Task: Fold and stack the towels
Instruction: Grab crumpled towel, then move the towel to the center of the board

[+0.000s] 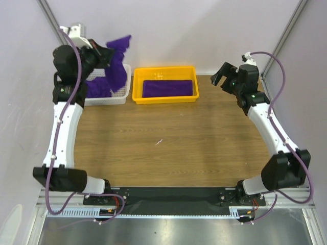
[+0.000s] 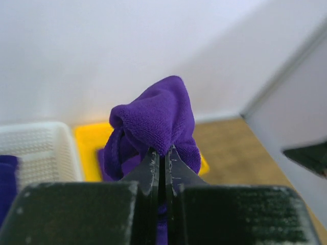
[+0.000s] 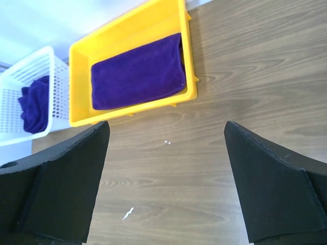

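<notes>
Purple towel [image 1: 118, 60] hung bunched over the white basket [image 1: 110, 101], pinched at one fold by the clamped left gripper [image 2: 164, 154]; right gripper [image 1: 224, 76] gaped wide, empty. Folded towel [image 1: 169, 88] lay in the yellow tray [image 1: 137, 95]. Thin pinch might slip, dropping it back.

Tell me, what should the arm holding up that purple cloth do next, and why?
Probably carry it over the wooden table and lay it flat for folding. The left end effector is shut on a bunched towel held above the white basket; a folded towel already lies in the yellow tray.
</notes>
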Robot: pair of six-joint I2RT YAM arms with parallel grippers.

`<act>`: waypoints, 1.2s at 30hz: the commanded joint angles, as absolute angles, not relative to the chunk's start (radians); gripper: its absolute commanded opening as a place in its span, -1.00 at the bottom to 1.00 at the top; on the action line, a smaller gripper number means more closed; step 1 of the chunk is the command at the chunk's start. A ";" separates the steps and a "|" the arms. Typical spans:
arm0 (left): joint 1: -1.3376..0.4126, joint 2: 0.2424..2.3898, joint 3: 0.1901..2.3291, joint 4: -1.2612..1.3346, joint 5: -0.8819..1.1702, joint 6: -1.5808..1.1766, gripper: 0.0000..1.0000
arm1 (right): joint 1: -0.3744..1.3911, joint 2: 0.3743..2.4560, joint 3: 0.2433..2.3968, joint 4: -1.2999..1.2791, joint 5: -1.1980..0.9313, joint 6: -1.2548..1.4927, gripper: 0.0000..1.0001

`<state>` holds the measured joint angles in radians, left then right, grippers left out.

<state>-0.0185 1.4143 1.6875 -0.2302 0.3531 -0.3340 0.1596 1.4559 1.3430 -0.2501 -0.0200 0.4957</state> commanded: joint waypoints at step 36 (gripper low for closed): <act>-0.983 1.197 0.873 -0.655 -0.368 -0.851 1.00 | 0.147 0.907 0.792 -0.635 -0.137 0.661 0.72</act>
<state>-0.9836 1.2514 0.8146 -0.4194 -0.2047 -0.7330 0.1184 0.9070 0.8055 -0.6353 -0.1749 0.6296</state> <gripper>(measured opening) 0.995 0.858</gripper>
